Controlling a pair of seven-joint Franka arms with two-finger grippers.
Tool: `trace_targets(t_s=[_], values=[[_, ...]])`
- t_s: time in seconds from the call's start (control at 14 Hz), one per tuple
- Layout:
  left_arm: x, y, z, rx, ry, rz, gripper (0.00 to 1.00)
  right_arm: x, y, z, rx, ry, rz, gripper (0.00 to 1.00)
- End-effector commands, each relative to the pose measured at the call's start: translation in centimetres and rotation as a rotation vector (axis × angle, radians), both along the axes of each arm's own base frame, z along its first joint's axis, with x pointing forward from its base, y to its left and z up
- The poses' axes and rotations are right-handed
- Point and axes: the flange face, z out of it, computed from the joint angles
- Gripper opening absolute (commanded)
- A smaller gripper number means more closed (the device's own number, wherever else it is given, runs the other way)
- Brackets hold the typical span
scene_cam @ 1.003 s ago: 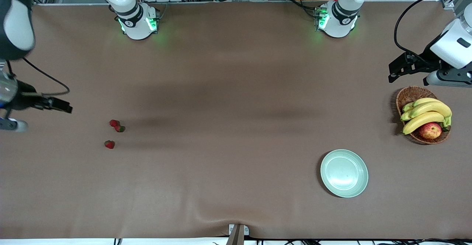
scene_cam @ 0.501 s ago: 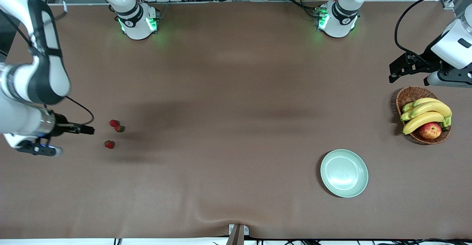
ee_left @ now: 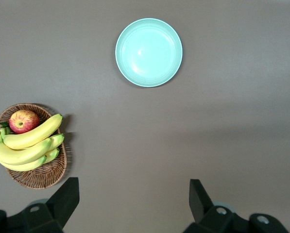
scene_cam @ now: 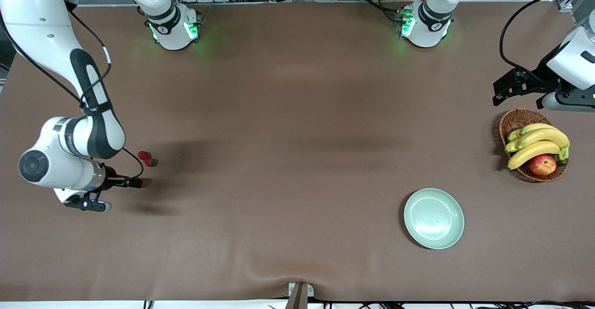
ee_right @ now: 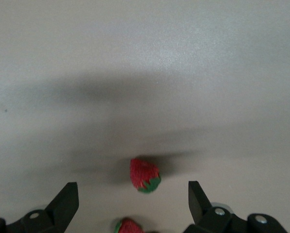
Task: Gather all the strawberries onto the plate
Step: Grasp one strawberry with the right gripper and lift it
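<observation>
Strawberries (scene_cam: 148, 159) lie under the right gripper (scene_cam: 135, 183), jaws wide and empty for a straddling grasp. Left gripper (ee_left: 134, 204) waits open near the basket (scene_cam: 517, 120), plate (scene_cam: 433, 218) still bare

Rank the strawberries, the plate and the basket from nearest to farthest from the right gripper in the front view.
From the right gripper, fingers open, low over the table at the right arm's end:
1. Strawberries: right beside it; two show, a third cannot be made out there.
2. Plate: toward the left arm's end, nearer the camera.
3. Basket: farthest, at the left arm's end, under the waiting left gripper.
</observation>
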Motion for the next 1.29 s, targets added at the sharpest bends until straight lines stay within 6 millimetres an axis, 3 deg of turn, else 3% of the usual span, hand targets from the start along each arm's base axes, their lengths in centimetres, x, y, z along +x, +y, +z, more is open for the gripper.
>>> trace_targets(t_s=[0.0, 0.43, 1.22], values=[[0.5, 0.4, -0.7, 0.000, 0.010, 0.022, 1.00, 0.3, -1.0, -0.7, 0.004, -0.016, -0.011, 1.00], [0.8, 0.2, -1.2, 0.004, 0.018, 0.063, 1.00, -0.1, -1.0, -3.1, 0.013, 0.015, -0.020, 0.99], [1.1, 0.3, -1.8, 0.003, 0.027, 0.068, 1.00, -0.6, -0.9, -4.2, 0.012, 0.043, -0.011, 0.31]])
